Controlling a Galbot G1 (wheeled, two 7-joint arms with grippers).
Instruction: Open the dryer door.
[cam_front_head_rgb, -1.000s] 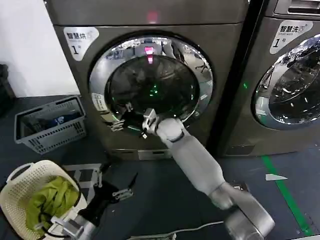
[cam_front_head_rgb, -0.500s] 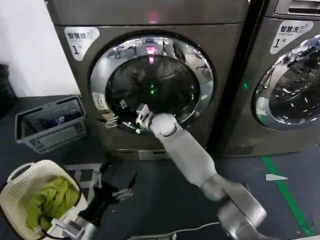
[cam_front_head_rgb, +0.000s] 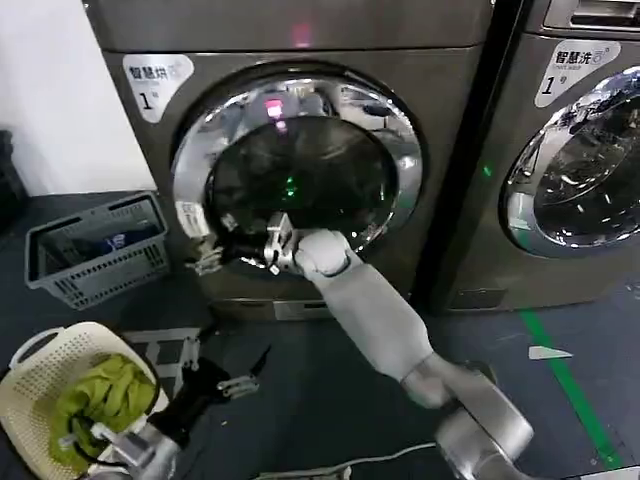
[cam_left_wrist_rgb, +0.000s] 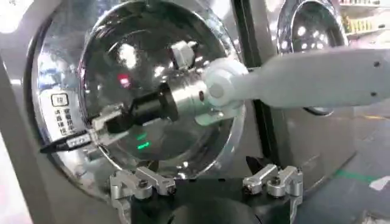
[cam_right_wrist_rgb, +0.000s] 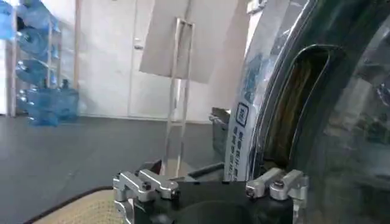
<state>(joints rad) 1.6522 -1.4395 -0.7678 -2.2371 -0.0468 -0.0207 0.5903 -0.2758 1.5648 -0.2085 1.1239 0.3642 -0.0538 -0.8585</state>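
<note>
Reaching our right gripper (cam_front_head_rgb: 205, 258) to dryer door (cam_front_head_rgb: 296, 165) lower-left chrome rim, fingers spread, left gripper (cam_front_head_rgb: 215, 375) parked low, fingers spread.

Dryer (cam_front_head_rgb: 150, 150) — grey-brown front-loader, white corner label "1". Dryer door (cam_front_head_rgb: 300, 170) — chrome rim, dark bulging glass, left edge swung slightly out from the front.

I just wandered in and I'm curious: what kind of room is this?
Probably a laundry room: the dryer stands beside a second machine, with a grey basket and a cream laundry basket on the floor.
</note>
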